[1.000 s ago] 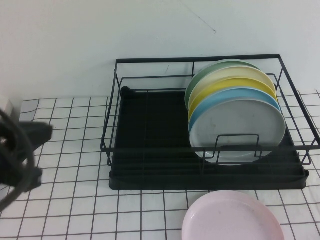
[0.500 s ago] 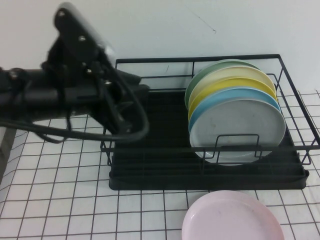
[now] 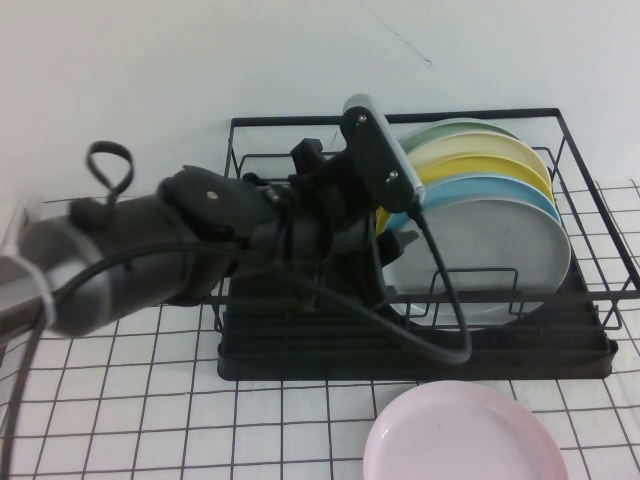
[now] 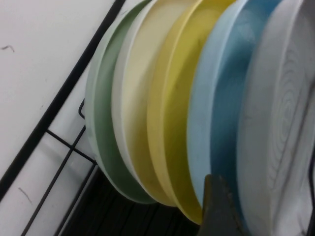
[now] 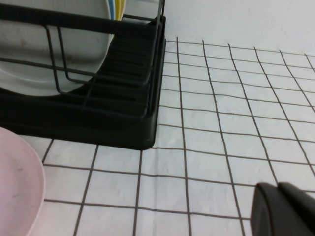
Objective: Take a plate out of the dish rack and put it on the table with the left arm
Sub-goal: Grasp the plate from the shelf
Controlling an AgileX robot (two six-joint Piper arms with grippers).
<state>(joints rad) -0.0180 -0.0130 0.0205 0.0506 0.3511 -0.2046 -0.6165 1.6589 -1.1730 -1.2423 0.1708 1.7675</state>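
The pale grey plate [image 3: 490,255] stands upright at the front of a row of plates in the black wire dish rack [image 3: 540,355], with the light blue plate [image 3: 470,188] right behind it. My left arm [image 3: 200,250] reaches from the left across the rack. Its left gripper [image 3: 400,238] is at the left edge of the plates and is open. In the left wrist view one finger [image 4: 219,209] lies against the blue plate's rim [image 4: 211,123], beside the grey plate [image 4: 280,123]; the other finger is hidden. My right gripper [image 5: 277,188] is shut and empty, low over the table [image 5: 221,123].
Green [image 3: 440,130], cream and yellow [image 3: 480,165] plates stand behind the blue one. A pale pink plate [image 3: 460,440] lies flat on the tiled table [image 3: 150,420] in front of the rack. A white wall stands behind the rack. The rack's corner [image 5: 123,128] shows in the right wrist view.
My left arm has swung in from the far left edge, across the rack's left side, and its gripper has come up to the plates. The plates have not moved.
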